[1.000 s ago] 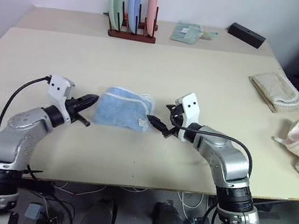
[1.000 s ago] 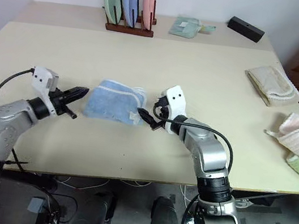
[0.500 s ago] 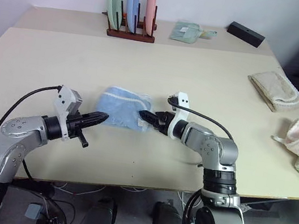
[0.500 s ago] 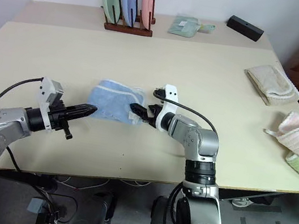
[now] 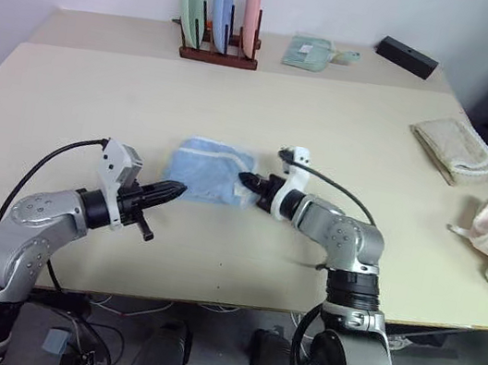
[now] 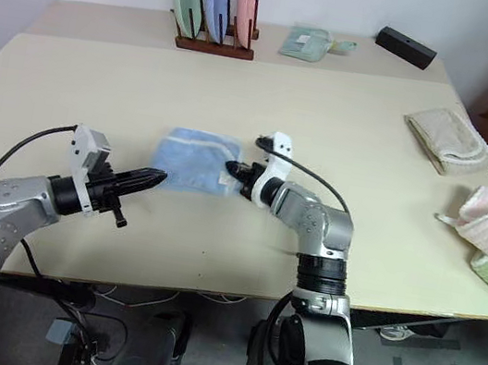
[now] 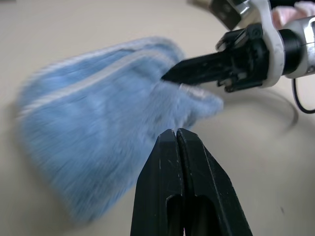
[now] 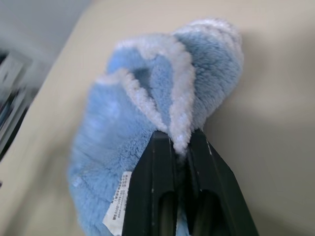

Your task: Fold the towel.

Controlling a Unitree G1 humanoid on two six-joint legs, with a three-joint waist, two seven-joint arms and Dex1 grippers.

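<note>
right wrist view: right hand (image 8: 179, 147) pinches towel (image 8: 147, 147) edging.

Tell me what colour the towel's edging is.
Whitish, on the light blue towel; clearest in the right wrist view.

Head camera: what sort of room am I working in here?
Probably an indoor test setup staged like a home: a plain table, a plate rack by the wall, and folded towels laid out.

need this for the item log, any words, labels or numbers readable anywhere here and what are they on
No text can be read.
The towel has a small white tag with dark print, too small and blurred to read.
The plates, black box and other cloths show no lettering.
</note>
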